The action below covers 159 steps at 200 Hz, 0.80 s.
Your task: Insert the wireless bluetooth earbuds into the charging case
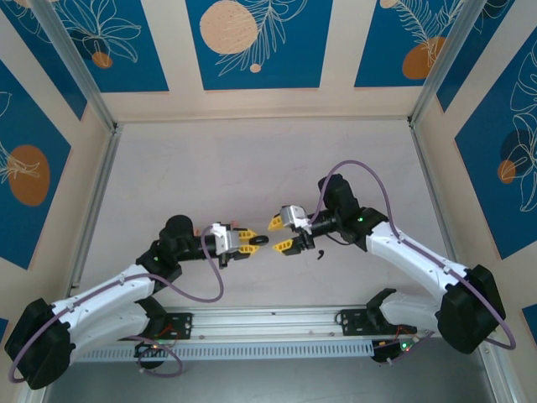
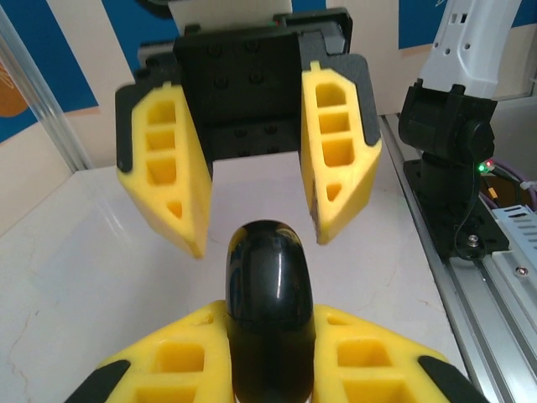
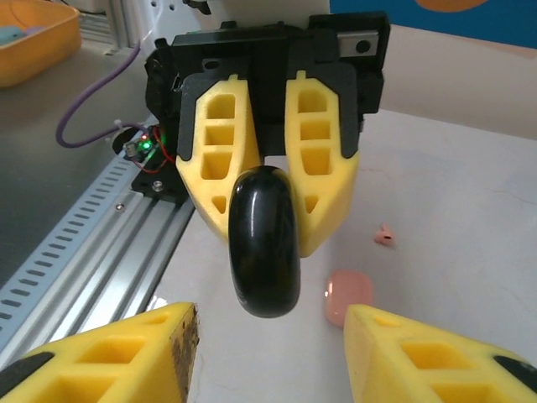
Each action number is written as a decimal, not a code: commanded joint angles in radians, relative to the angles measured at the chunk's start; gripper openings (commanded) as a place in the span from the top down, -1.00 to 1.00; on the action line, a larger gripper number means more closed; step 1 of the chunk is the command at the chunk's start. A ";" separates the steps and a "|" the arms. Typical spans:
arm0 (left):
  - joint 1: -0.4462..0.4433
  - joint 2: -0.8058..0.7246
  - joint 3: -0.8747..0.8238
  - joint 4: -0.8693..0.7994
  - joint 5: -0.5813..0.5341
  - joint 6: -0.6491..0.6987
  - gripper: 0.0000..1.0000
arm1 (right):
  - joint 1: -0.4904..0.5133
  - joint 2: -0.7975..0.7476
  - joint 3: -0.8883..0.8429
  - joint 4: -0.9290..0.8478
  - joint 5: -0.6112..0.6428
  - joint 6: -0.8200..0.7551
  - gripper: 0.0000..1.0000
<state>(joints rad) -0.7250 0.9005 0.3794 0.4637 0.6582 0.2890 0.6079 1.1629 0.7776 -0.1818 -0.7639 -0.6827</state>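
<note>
Blue floral panels (image 1: pixel 252 42) surround white tabletop (image 1: pixel 252 159) bearing pink earbud (image 3: pixel 384 236)

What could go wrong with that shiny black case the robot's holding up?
1. The left pincer is shut on the glossy black case, much of it sticking out beyond the grip; it might slip and fall.
2. The right pincer is open right in front, so a nudge could knock it loose.
3. A drop might hit the pink case or pink earbud on the table.
</note>
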 commanded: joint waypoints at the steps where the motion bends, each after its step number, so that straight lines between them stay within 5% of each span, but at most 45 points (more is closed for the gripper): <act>1: -0.005 -0.002 -0.009 0.047 0.040 -0.021 0.62 | 0.019 0.022 0.041 0.014 -0.055 0.014 0.04; 109: -0.005 0.000 -0.016 0.069 0.038 -0.035 0.61 | 0.053 0.076 0.082 0.013 -0.052 0.012 0.46; 130: -0.005 0.004 -0.021 0.074 0.032 -0.038 0.44 | 0.056 0.071 0.088 -0.007 -0.028 0.001 0.65; 159: -0.005 -0.014 -0.019 0.009 -0.007 0.010 0.09 | 0.055 0.051 0.114 -0.110 0.051 -0.068 0.68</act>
<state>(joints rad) -0.7250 0.9005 0.3706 0.4934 0.6613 0.2604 0.6582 1.2339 0.8398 -0.1955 -0.7689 -0.6914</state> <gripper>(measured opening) 0.423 0.187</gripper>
